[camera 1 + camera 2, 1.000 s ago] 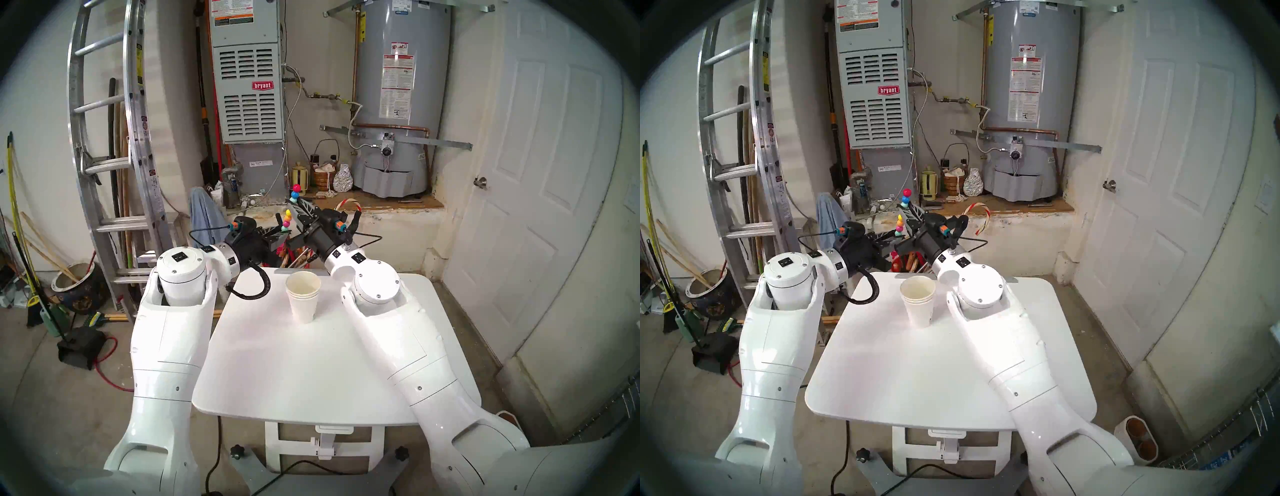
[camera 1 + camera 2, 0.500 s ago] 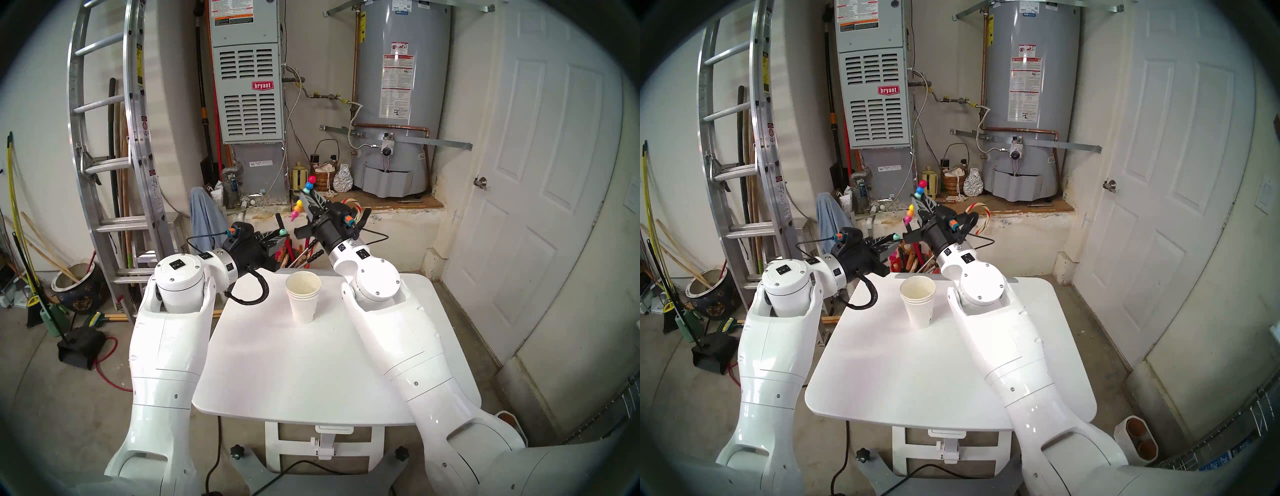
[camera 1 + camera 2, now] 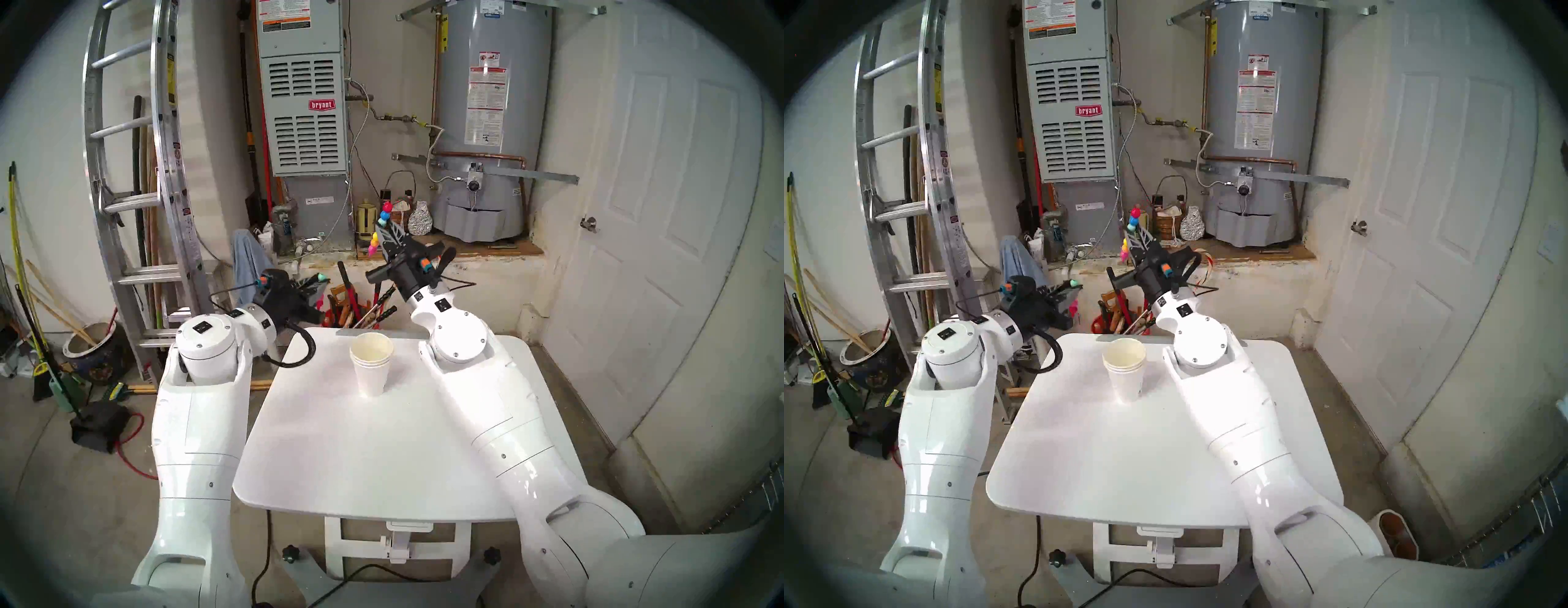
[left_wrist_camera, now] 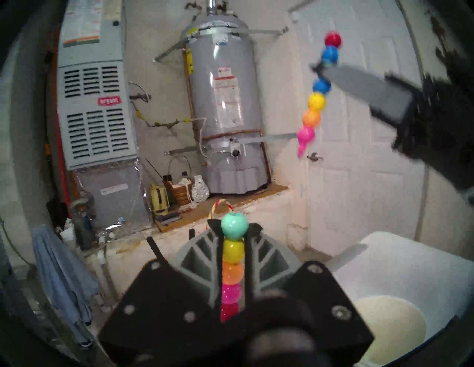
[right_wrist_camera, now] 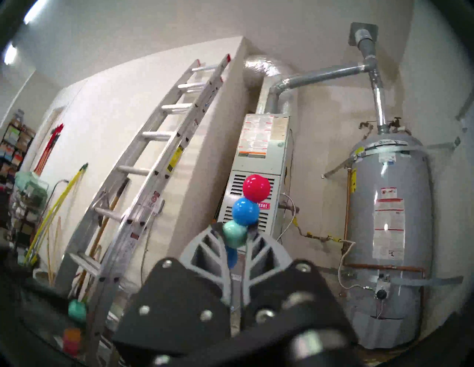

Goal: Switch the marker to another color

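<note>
**Split marker, two thin grips**

The left gripper [image 4: 234,246] pinches the pulled-off segment [image 4: 233,266] of balls; beyond, the right gripper [image 4: 323,69] clamps the marker [image 4: 315,101] in mid-air. Misaligned restacking could pop a ball loose toward the paper cups [image 3: 371,364].

A home garage or utility room was shown. Beyond the grippers a furnace [image 3: 302,106] and a water heater [image 3: 488,114] were set against the wall, a ladder [image 3: 140,178] and brooms [image 3: 25,271] were leaned to their left, and a panelled door [image 3: 662,237] was seen to their right.
</note>
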You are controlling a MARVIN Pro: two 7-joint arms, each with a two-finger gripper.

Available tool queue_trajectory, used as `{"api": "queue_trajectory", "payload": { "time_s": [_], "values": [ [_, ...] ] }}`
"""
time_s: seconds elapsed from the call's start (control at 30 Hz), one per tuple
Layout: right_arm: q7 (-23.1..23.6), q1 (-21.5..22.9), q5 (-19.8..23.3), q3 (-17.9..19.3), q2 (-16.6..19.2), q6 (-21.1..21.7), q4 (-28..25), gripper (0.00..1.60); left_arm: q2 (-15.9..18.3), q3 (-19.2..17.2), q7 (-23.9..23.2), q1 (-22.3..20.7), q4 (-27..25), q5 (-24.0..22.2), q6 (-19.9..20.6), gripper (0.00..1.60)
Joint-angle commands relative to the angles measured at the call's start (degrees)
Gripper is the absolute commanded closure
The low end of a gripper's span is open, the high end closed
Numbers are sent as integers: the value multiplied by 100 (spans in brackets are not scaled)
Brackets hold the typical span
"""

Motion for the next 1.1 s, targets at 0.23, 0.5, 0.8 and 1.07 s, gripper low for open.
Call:
{"api": "queue_trajectory", "payload": {
  "time_s": [0.23, 0.5, 0.8, 1.07],
  "values": [
    [-462, 642, -1428, -564, -19, -507, 794, 160, -602, -475, 198, -542, -559, -906, 202, 160],
    [-715, 854, -1921, -731, -138, -688, 1227, 160, -736, -367, 193, -485, -596, -1052, 399, 160],
    [-1057, 944, -2312, -830, -175, -980, 1592, 160, -845, -280, 233, -509, -487, -1124, 346, 160],
    [-1219, 1042, -2468, -859, -247, -1126, 1901, 160, -856, -203, 190, -517, -455, -1142, 333, 160]
  ]
}}
